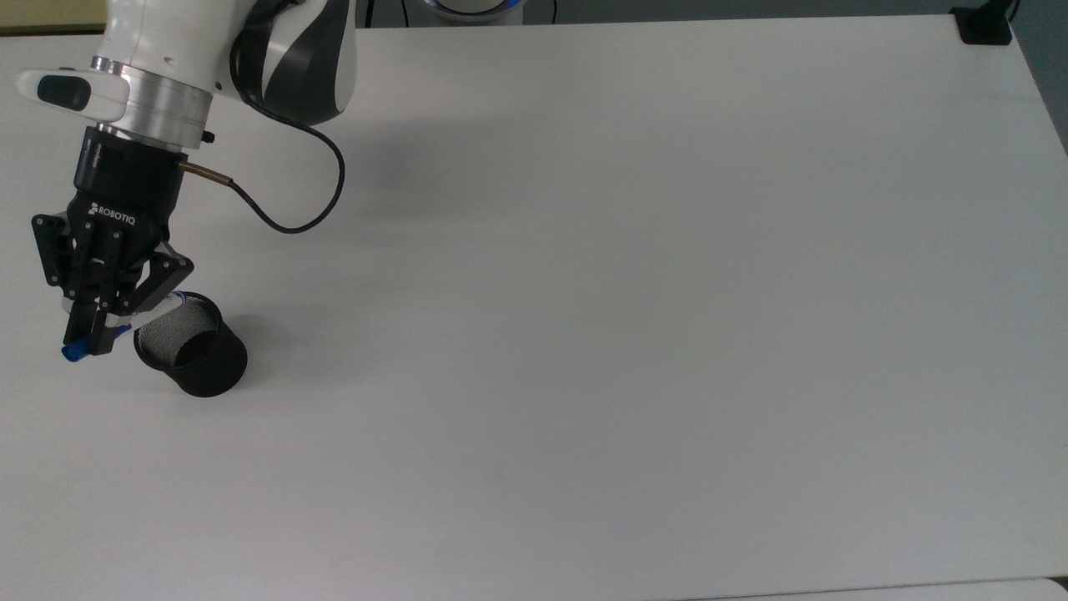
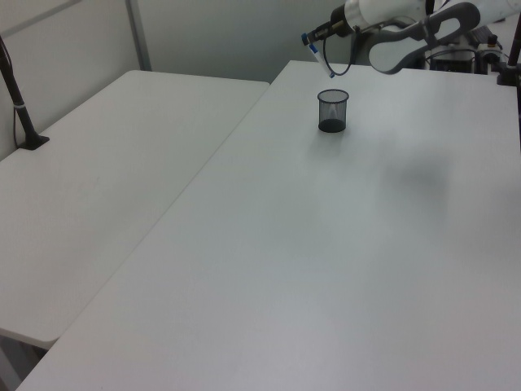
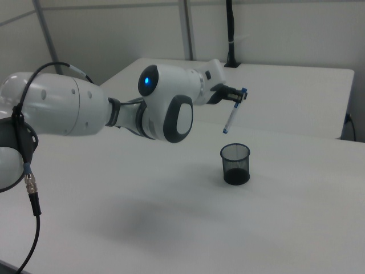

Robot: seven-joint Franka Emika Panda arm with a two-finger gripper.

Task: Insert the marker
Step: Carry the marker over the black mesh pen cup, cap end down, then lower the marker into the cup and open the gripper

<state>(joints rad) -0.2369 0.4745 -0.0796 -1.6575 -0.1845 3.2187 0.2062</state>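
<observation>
My claw (image 1: 93, 330) looked like matt black plastic or anodised metal, can't tell which, with white print on the body. Wrist ring (image 1: 154, 100) above it was brushed bare metal, satin sheen. Arm shells (image 3: 63, 111) were glossy white plastic with smooth grey joint covers. Cable (image 1: 292, 217) was smooth black rubbery sheath with a brass-coloured metal ferrule at the plug. Marker (image 3: 232, 117) read as smooth white plastic with blue plastic ends. Cup (image 1: 190, 344) at lower left of the top view was black wire mesh, matt, see-through walls. Table (image 1: 634, 334) was smooth matt white laminate, low glare.
</observation>
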